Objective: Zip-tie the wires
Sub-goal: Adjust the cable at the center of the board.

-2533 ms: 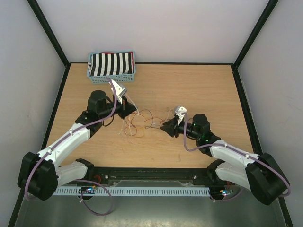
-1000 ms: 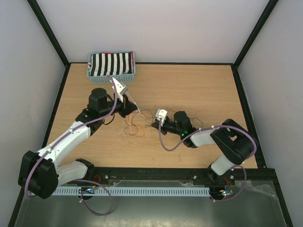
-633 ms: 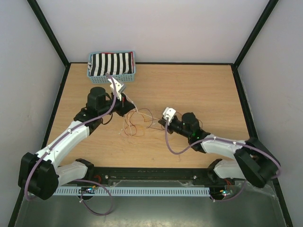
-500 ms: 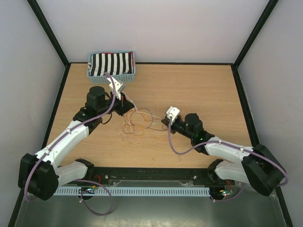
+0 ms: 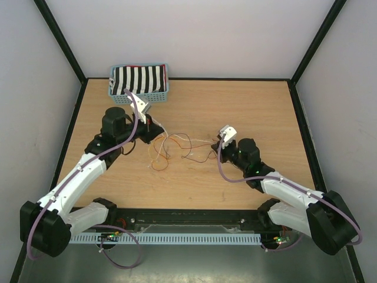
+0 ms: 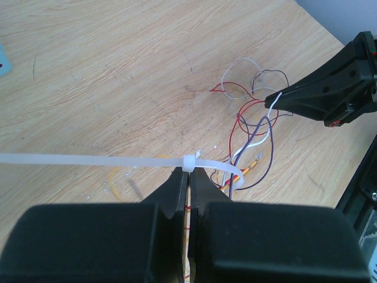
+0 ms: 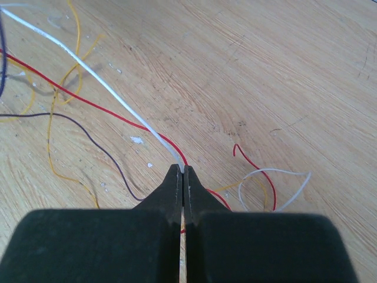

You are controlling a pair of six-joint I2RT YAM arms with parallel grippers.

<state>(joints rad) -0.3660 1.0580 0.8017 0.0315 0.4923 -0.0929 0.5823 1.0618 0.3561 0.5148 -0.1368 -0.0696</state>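
Two grippers are set low over a wooden table [image 5: 253, 103], and the wires [image 5: 177, 147] are strung between them near the middle of the top view. The board is bounded at the back and both sides by black rails, with pale, plain walls rising behind them. Bare wood grain is shown across the upper right and down the right side of the frame. A blue lattice basket [image 5: 139, 98] is set at the back edge in the upper left, and a black-and-white striped cloth [image 5: 138, 79] is folded inside it.

The left gripper [image 5: 158, 131] is found just below the basket. Its jaws are pressed together at the square head of a milky, translucent zip tie [image 6: 88, 159]. The flat strap is run to the left edge of the left wrist view, and a loop is curled round several strands on the right. A red strand is also seen in the seam between the jaws.

The right gripper [image 5: 214, 144] is closed to a hairline, with a white strand pinched at its tips. The wires are hair-thin and limp. They are looped loosely on the wood in red, orange, white and dark purple.
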